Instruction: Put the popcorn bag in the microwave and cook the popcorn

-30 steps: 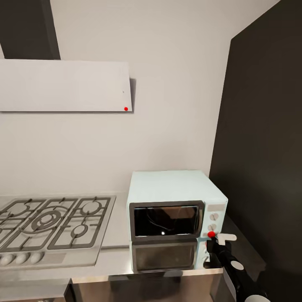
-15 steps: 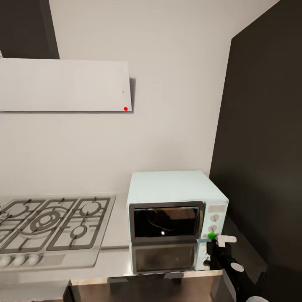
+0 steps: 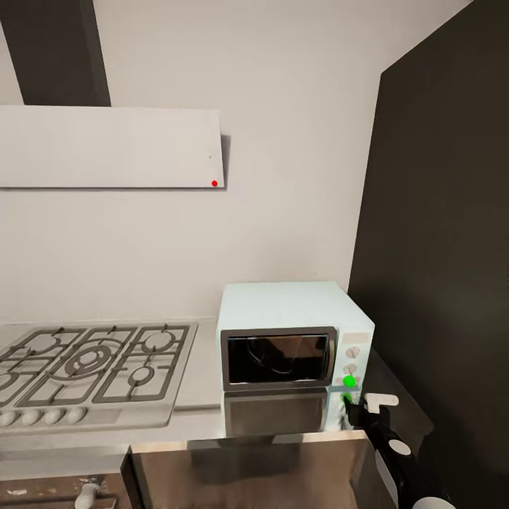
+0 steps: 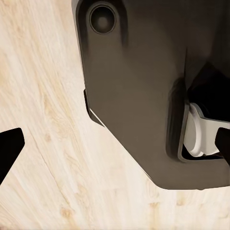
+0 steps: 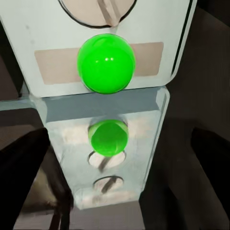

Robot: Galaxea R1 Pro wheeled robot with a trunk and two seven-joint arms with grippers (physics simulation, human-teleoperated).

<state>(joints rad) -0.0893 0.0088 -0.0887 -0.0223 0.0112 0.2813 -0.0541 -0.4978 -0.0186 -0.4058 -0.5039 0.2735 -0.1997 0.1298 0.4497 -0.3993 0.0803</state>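
Right gripper sits just under the microwave's green light as heating appears under way

Kitchen wall and white range hood frame the scene; on the grey table the gas hob lies beside the pale microwave, its dark door shut; the small round light on the side panel glows green, mirrored in the glossy top, which suggests the oven is running; the popcorn bag cannot be made out behind the dark glass, so it is judged, not seen, to be inside; what remains is the cooking itself; whether the right gripper is clenched or released I cannot tell; the left gripper's dark fingertips stand spread, grasping nothing, over a pale wooden floor.
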